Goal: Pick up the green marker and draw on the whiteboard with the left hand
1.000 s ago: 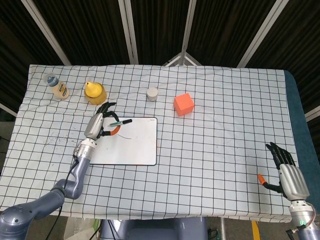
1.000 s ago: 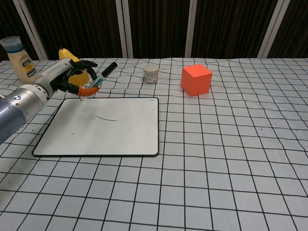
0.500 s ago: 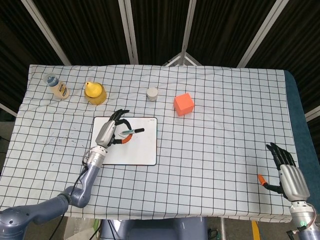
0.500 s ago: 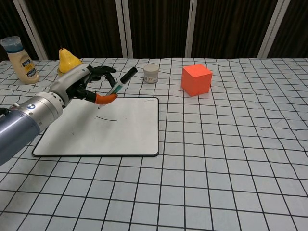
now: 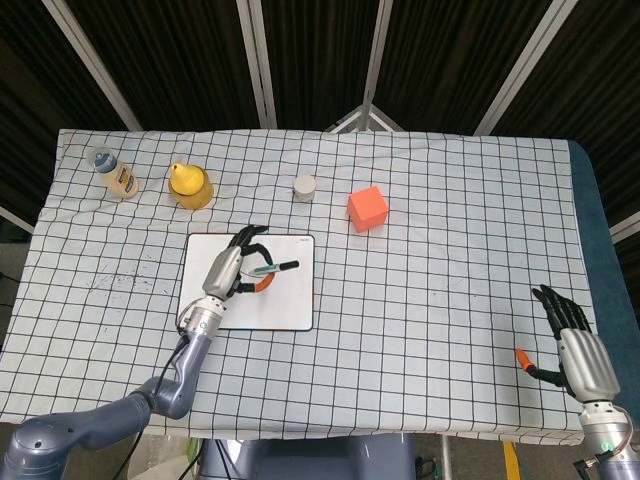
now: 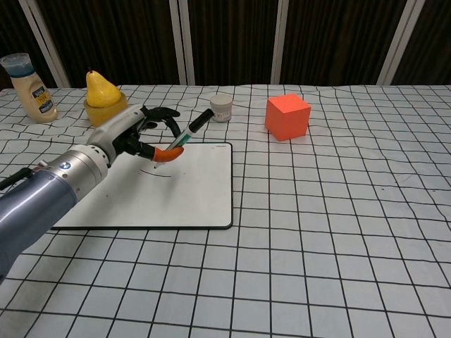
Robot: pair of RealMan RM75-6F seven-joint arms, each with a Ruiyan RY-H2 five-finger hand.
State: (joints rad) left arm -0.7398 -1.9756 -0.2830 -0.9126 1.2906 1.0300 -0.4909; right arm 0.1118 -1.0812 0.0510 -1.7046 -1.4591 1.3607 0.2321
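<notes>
Left robot hand [image 5: 228, 272] [image 6: 129, 134] holds the marker [image 5: 271, 269] [image 6: 184, 134] over the whiteboard [image 5: 290, 300] [image 6: 189, 197], pinched between the orange-tipped thumb and the fingers, other fingers curled loosely above. Marker tilted, black cap end pointing up and toward the right, tip down at the board surface near a thin curved line drawn on the board's upper half; cannot tell if the tip actually touches. Left arm reaches in from the lower left across the board's near-left edge.

Whiteboard lies flat on the checkered bench [image 5: 440, 230] [image 6: 338, 232], left of centre.

Right robot hand [image 5: 578, 351] shows only in the head view, at the bench's far right near edge, fingers spread apart, holding nothing, well apart from everything else.

Along the back of the bench: bottle [image 5: 115, 173] [image 6: 29, 87] far left, yellow pear [image 5: 187, 184] [image 6: 101, 89] sitting in a yellow dish beside it, small white jar [image 5: 305, 187] [image 6: 221, 108] behind the board's top right corner, orange cube [image 5: 368, 208] [image 6: 287, 117] right of the jar. All stand apart from the board and from each other.
</notes>
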